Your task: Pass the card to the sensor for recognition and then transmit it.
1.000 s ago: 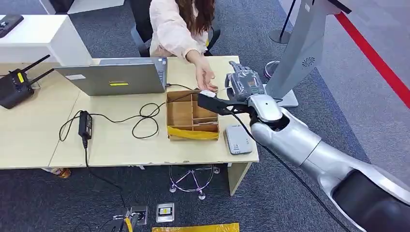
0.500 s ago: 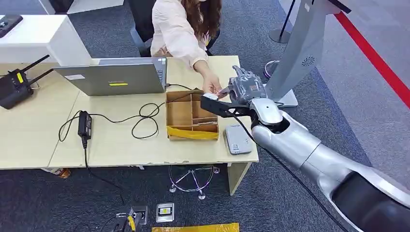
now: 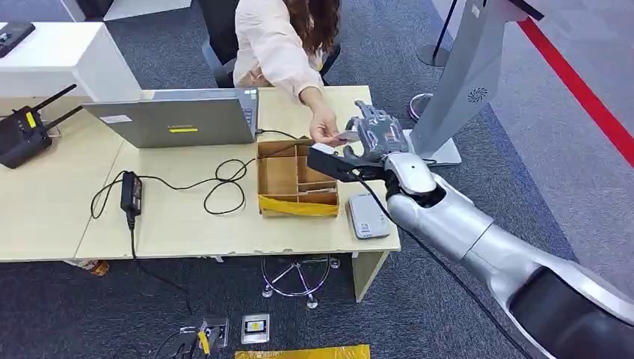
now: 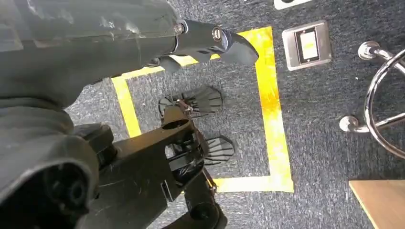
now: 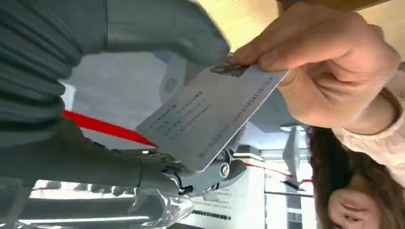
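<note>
My right hand (image 3: pixel 379 133) is raised over the desk's far right corner and is open, with a pale grey card (image 3: pixel 348 137) between thumb and fingers. Up close, the card (image 5: pixel 210 114) with printed lines lies slanted between my thumb (image 5: pixel 162 33) and my darker fingers (image 5: pixel 191 174). A person's hand (image 5: pixel 325 67) pinches the card's free end; it shows as the person's hand (image 3: pixel 323 125) in the head view. The grey card sensor (image 3: pixel 367 215) lies flat on the desk below my forearm. My left hand (image 4: pixel 210 38) hangs over the floor with its thumb stretched out, holding nothing.
A person in a pale top (image 3: pixel 273 45) sits behind the desk (image 3: pixel 187 224). A partitioned cardboard box (image 3: pixel 297 178), a laptop (image 3: pixel 179 118), a power adapter (image 3: pixel 132 191) with cable, and a router (image 3: pixel 19 134) are on it. A grey kiosk stand (image 3: pixel 467 75) rises at right.
The person's hand has come across from above the box to my right hand and now pinches the card. My right hand has shifted slightly toward the person.
</note>
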Controlling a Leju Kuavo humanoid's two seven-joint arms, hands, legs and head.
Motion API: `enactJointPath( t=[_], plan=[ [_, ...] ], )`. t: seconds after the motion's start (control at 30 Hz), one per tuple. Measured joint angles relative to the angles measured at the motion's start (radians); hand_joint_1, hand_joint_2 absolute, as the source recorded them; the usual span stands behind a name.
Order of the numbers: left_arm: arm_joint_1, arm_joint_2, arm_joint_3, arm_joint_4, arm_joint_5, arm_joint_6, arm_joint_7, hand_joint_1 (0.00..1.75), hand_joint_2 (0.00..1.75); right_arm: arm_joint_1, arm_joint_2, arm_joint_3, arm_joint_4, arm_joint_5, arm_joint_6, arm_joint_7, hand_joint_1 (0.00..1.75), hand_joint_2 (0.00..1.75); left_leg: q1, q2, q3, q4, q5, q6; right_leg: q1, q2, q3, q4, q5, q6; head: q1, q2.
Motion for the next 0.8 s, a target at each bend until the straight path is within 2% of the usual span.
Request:
enactJointPath(
  t=[0.37,0.57,0.8],
  plan=[
    [0.000,0.000,0.000,0.000,-0.002,0.017,0.012,0.00,0.00,0.009,0.002,-0.009,0.003,0.009,-0.012,0.007,0.00,0.00,0.000,0.000,0.000,0.000,0.000,0.000,0.000,0.000,0.000,0.000,0.000,0.000,0.000,0.000],
    [0.001,0.000,0.000,0.000,0.002,0.017,0.013,0.00,0.00,0.043,-0.011,-0.030,-0.028,0.015,-0.095,0.012,0.00,0.00,0.000,0.000,0.000,0.000,0.000,0.000,0.000,0.000,0.000,0.000,0.000,0.000,0.000,0.000],
    [0.014,0.003,0.000,0.000,0.011,0.020,0.009,0.00,0.00,0.161,-0.085,-0.064,-0.186,0.019,-0.182,0.034,0.00,0.00,0.000,0.001,0.000,0.000,0.000,0.000,0.000,0.000,0.000,0.000,0.000,0.000,0.000,0.000]
  ],
)
